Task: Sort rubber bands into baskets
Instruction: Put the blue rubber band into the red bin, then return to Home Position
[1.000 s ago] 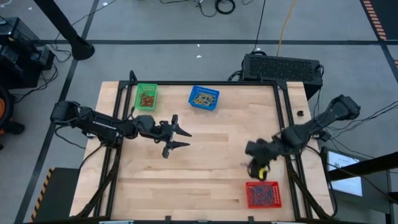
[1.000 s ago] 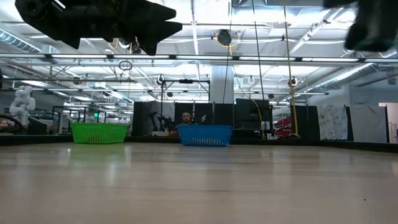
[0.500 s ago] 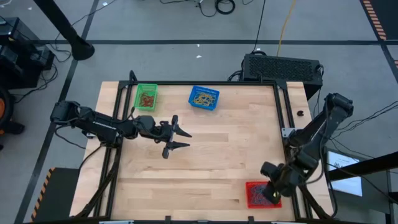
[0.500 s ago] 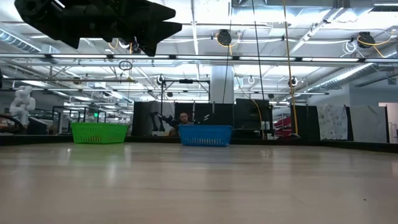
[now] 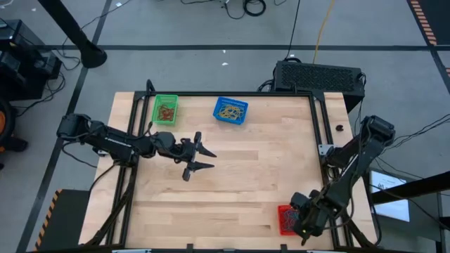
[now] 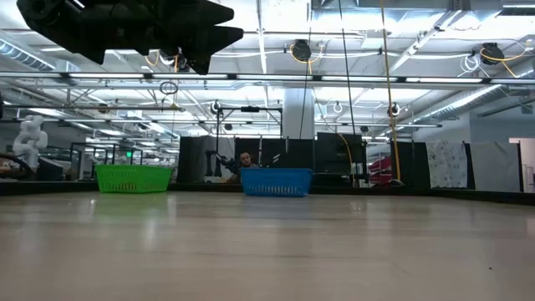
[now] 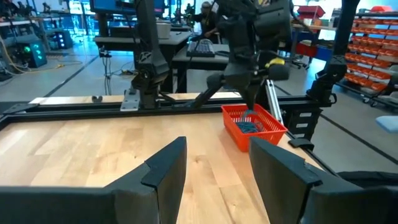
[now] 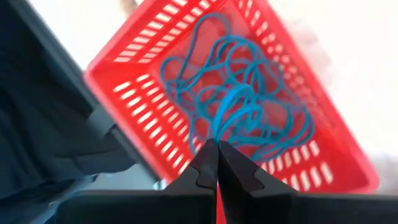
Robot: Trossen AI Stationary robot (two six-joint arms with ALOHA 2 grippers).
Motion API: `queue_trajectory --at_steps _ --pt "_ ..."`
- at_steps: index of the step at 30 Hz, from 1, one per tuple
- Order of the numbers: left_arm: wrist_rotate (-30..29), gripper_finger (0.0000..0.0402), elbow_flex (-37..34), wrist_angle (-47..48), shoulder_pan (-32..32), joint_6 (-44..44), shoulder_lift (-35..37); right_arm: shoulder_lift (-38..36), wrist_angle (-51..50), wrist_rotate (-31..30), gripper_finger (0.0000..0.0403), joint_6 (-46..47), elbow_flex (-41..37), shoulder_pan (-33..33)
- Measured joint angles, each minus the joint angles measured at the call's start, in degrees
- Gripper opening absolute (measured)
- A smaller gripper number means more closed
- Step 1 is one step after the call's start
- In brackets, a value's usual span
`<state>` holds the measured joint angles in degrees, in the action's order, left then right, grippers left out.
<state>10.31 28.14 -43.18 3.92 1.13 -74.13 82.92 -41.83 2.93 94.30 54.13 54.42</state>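
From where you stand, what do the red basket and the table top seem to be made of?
The red basket looks like moulded plastic: glossy, uniformly coloured walls pierced with even slots. The table top looks like pale wood, probably joined strips, with a smooth satin finish: visible grain lines and soft reflections in the low view.

No legible text, label, brand, number or sign anywhere; distant room signage too small to make out.

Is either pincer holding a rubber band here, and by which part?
Left pincer is open and empty. Right pincer is shut over the red basket; whether it pinches a blue band cannot be told.
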Motion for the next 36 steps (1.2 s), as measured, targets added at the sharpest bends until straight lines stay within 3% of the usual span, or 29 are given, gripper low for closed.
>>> queue_trajectory --at_steps 11,22,27,31,36 --pt "0.0 0.0182 0.0 0.6 0.0 0.1 0.0 4.0 -0.4 0.2 0.0007 -5.8 0.0 -2.6" --pt "0.0 0.0182 0.0 2.0 0.0 0.0 0.0 0.8 -1.1 0.7 0.0078 -7.0 0.0 -2.9" --pt "-1.0 0.0182 0.0 2.4 0.0 0.1 0.0 -2.8 -1.1 1.4 0.0093 -8.5 0.0 -4.0" --pt "-1.2 0.0182 0.0 5.9 0.6 3.3 0.0 -5.8 -0.3 -3.8 0.0093 -12.0 0.0 -6.1" --pt "-2.2 0.0182 0.0 8.1 1.5 4.4 1.5 -8.4 1.3 -17.6 0.0093 -24.8 0.0 -10.0"
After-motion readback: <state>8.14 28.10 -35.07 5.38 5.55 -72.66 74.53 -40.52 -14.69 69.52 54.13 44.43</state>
